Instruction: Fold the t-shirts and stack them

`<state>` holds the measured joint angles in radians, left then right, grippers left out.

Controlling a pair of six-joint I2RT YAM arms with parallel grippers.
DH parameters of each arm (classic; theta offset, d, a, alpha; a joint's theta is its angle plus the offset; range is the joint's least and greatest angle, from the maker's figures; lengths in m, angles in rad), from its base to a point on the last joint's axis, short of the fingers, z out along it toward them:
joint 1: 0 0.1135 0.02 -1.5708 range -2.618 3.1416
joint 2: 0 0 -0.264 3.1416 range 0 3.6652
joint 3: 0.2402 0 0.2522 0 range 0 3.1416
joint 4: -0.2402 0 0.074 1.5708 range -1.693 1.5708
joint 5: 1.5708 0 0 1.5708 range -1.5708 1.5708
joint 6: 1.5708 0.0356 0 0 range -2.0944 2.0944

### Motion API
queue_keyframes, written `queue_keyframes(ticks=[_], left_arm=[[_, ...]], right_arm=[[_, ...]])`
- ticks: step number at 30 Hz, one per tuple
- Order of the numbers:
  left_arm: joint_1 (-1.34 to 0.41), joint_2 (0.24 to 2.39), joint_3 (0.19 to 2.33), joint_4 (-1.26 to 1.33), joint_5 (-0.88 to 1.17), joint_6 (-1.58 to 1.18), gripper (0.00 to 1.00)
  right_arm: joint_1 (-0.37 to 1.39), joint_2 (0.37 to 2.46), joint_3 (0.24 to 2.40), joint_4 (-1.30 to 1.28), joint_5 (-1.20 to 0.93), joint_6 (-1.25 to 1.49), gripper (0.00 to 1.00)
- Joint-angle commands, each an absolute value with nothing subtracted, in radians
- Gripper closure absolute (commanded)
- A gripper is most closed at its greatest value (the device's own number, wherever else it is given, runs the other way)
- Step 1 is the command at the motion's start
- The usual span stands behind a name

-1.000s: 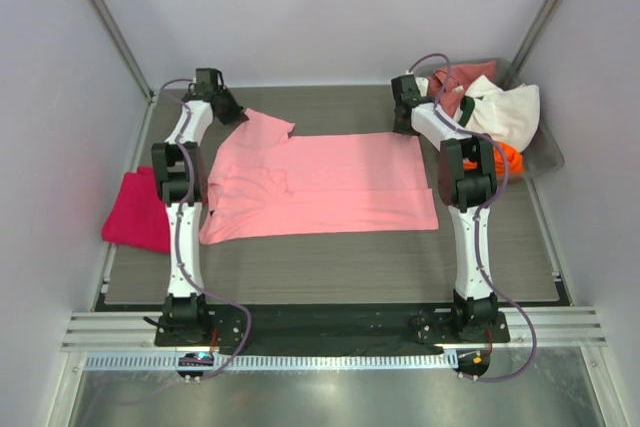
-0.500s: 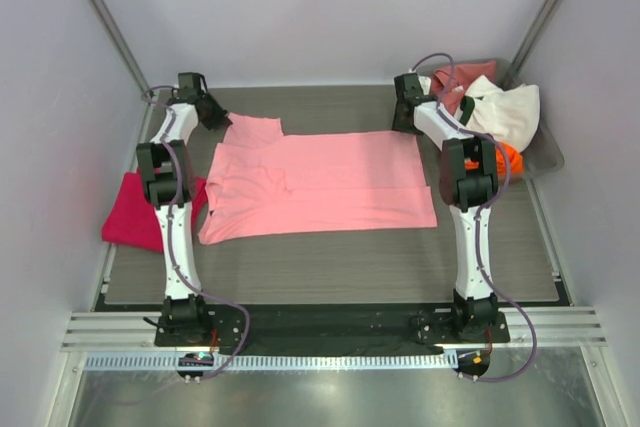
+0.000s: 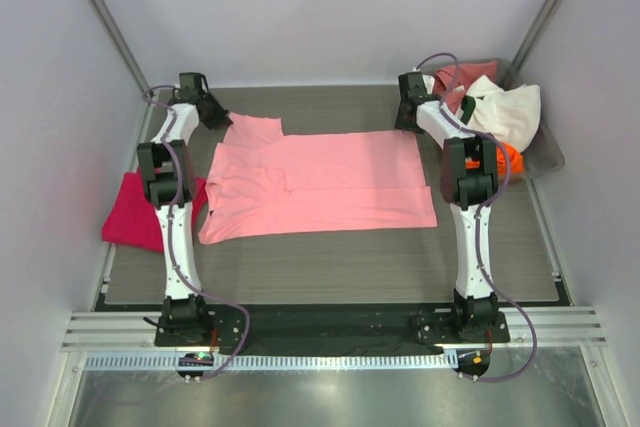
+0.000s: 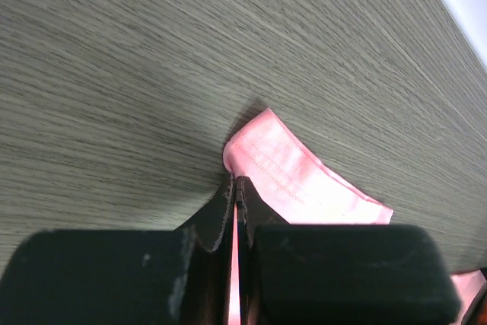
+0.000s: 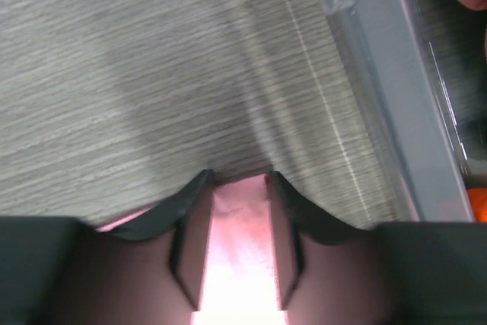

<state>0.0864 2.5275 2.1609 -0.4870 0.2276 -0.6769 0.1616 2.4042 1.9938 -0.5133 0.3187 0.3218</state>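
Observation:
A light pink t-shirt [image 3: 320, 182] lies spread flat across the middle of the table. My left gripper [image 3: 213, 115] is at its far left corner, shut on the sleeve hem [image 4: 281, 169], which sits low over the wood-grain table. My right gripper [image 3: 407, 117] is at the shirt's far right corner. Its jaws stand apart in the right wrist view [image 5: 238, 179], with the pink cloth edge [image 5: 240, 211] lying between them. A magenta-red t-shirt [image 3: 135, 212] lies folded at the table's left edge.
A grey bin [image 3: 545, 152] at the back right holds a white t-shirt [image 3: 510, 112], a dusty rose one [image 3: 455, 82] and an orange one [image 3: 508, 157]. Its rim shows in the right wrist view [image 5: 388, 97]. Walls enclose the table on three sides.
My left gripper moved left with the sleeve, pulling it out flat, then held still. My right gripper shifted slightly toward the back right corner.

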Motion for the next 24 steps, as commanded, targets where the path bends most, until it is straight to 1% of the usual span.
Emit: queue_keyframes(ticks=[1, 2, 4, 5, 6, 9, 15, 24], left_arm=[[0.095, 2.464, 2.158, -0.459, 0.219, -0.672, 1.00], [0.095, 2.462, 2.160, -0.460, 0.218, -0.673, 1.00], [0.094, 2.457, 2.155, -0.460, 0.221, -0.673, 1.00], [0.094, 2.448, 2.155, -0.460, 0.225, -0.673, 1.00], [0.094, 2.445, 2.149, -0.460, 0.227, -0.673, 1.00], [0.089, 2.427, 2.149, -0.453, 0.239, -0.670, 1.00], [0.075, 2.387, 2.149, -0.459, 0.270, -0.646, 1.00], [0.037, 2.217, 2.008, -0.425, 0.201, -0.588, 1.00]], right_arm=[[0.152, 2.445, 2.023, -0.519, 0.330, 0.325, 0.62], [0.152, 2.450, 2.028, -0.518, 0.330, 0.325, 0.72], [0.152, 2.451, 2.026, -0.520, 0.328, 0.327, 0.84], [0.152, 2.447, 2.023, -0.519, 0.328, 0.325, 0.94], [0.152, 2.439, 2.019, -0.517, 0.333, 0.327, 0.96], [0.155, 2.410, 2.006, -0.509, 0.347, 0.312, 0.99], [0.161, 2.321, 1.961, -0.511, 0.356, 0.288, 0.99], [0.172, 2.203, 1.870, -0.511, 0.331, 0.285, 0.99]])
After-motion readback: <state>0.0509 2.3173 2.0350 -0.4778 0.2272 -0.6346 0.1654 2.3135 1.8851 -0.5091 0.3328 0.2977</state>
